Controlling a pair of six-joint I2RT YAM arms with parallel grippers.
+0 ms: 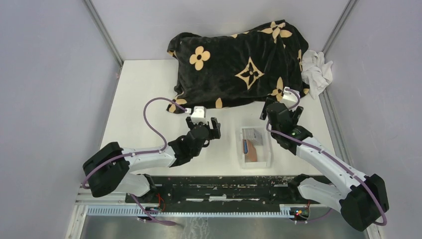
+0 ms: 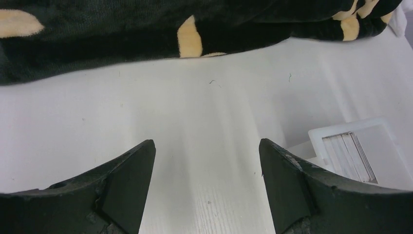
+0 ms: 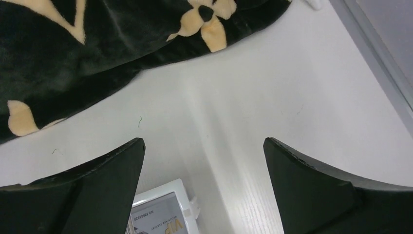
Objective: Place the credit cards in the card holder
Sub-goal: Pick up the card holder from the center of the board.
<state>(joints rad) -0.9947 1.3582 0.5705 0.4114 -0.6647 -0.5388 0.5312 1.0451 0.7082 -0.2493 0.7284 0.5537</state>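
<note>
Neither arm holds anything, so I judge this to be the opening step, the approach to the first card. The credit cards (image 1: 255,134) are in a clear tray (image 1: 270,149) on the near part of the table (image 1: 144,99), right of centre. A grey one is at the tray's far end and a pale blue one along its left side. The brown card holder (image 1: 254,153) lies in the same tray toward its near end, close against the cards; I cannot tell whether it is folded or open.

The next move calls for one arm to come back over the tray and reach down between its walls. The cards stand on edge in a row, so a finger has to catch an edge, and the card holder probably needs lifting out and opening first.

The left gripper (image 1: 203,125) hovers over bare table just left of the tray, its jaws spread wide and empty, pointing toward the black flowered blanket (image 1: 234,59) at the far side. The right gripper (image 1: 282,110) hangs just beyond the tray's far right corner, near the blanket's edge, jaws likewise wide apart with nothing between them. Both arms reach forward from the near edge, angled in toward the middle
</note>
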